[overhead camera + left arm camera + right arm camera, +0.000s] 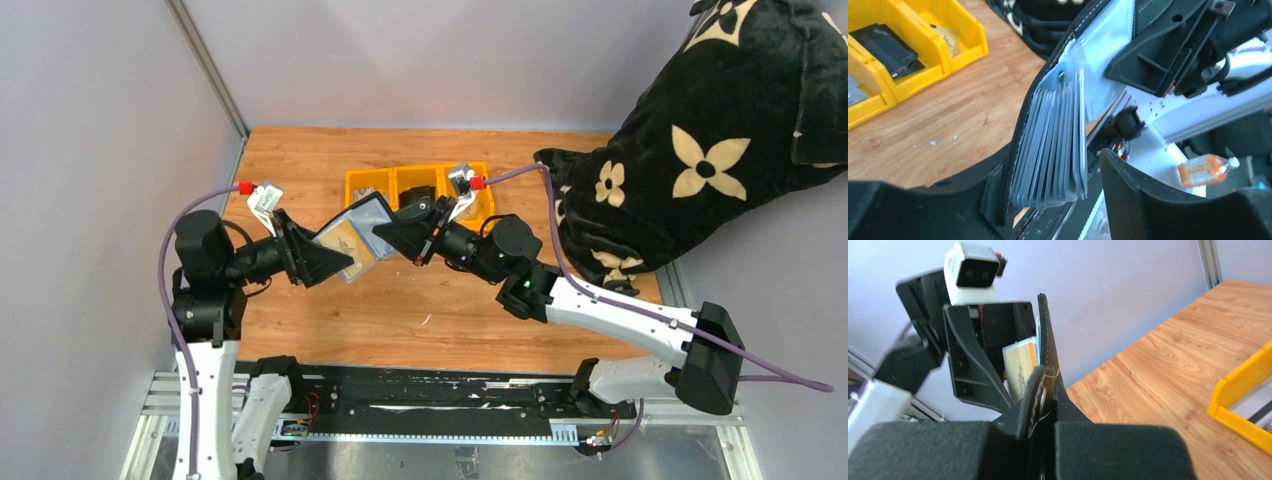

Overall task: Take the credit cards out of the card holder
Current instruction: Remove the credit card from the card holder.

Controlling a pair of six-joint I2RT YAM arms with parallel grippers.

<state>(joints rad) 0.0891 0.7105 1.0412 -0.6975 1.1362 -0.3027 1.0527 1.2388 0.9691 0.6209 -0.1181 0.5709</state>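
- Mid-frame, right gripper [1047, 390] pinches holder [1044, 335] by its edge, steadying it upright.
- Lower centre, left gripper [1050, 177] stands spread astride cards [1055, 130], seemingly ready to pull them.

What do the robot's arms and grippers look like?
The left arm and right arm have white links and black joints. The left gripper and right gripper are black, each with two wedge-shaped fingers. A purple cable with a red plug reaches a white camera on each wrist.
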